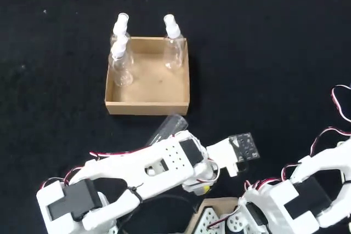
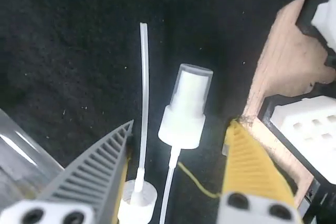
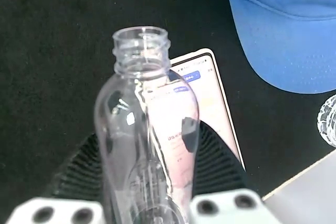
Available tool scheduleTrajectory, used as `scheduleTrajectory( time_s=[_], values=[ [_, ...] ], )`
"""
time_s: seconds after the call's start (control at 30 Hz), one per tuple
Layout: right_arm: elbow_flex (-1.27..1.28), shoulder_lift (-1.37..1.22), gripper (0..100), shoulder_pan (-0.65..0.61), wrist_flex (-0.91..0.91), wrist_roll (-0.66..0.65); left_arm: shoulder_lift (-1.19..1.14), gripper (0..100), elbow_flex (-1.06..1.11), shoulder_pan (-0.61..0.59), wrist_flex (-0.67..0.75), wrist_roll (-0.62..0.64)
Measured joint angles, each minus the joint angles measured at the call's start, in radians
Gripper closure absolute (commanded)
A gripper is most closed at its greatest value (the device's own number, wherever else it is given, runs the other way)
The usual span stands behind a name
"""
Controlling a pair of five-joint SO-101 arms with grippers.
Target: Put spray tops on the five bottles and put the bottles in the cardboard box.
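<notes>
High view: the box (image 1: 147, 75) sits on the black table (image 1: 274, 53), and capped bottles (image 1: 122, 64) stand upright at the box's far wall, two by its left corner and one by its right. Just outside the box's near wall a lying bottle (image 1: 167, 127) has no top, and the left arm (image 1: 159, 165) stretched across that side hides its lower part. Nearer than the box, in the left wrist view, the left gripper (image 2: 181, 129) has its jaws spread wide and grips nothing. A spray top (image 2: 186, 106) lies on the table between the fingers. A second top (image 2: 137, 198), with its long tube, lies close beside the grey finger, and a wood plate (image 2: 278, 77) crowds the yellow one. In the right wrist view, the right gripper (image 3: 149, 171) is clenched on an open bottle (image 3: 144, 129) with a bare neck. Through and behind the bottle lies a phone (image 3: 207, 103), with a blue hat (image 3: 283, 24) beyond.
</notes>
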State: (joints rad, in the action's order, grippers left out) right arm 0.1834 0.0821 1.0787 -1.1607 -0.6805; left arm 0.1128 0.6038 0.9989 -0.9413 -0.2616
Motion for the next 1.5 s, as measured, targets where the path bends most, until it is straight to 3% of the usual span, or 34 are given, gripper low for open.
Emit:
scheduleTrajectory(
  time_s=[0.3,0.77,1.0,1.13,1.5],
  values=[
    [0.0,0.0,98.8,0.0,0.0,0.0,-0.002,75,0.0,0.066,0.017,0.0],
    [0.0,0.0,98.7,0.0,0.0,0.0,-0.115,75,-0.003,0.034,0.057,0.003],
    [0.0,0.0,98.7,0.0,0.0,0.0,-0.103,91,-0.003,0.04,0.057,0.003],
    [0.0,0.0,98.7,0.0,0.0,0.0,-0.103,93,-0.003,0.04,0.055,0.003],
    [0.0,0.0,98.8,0.0,0.0,0.0,0.011,93,-0.143,-0.031,-0.239,0.003]
  ],
)
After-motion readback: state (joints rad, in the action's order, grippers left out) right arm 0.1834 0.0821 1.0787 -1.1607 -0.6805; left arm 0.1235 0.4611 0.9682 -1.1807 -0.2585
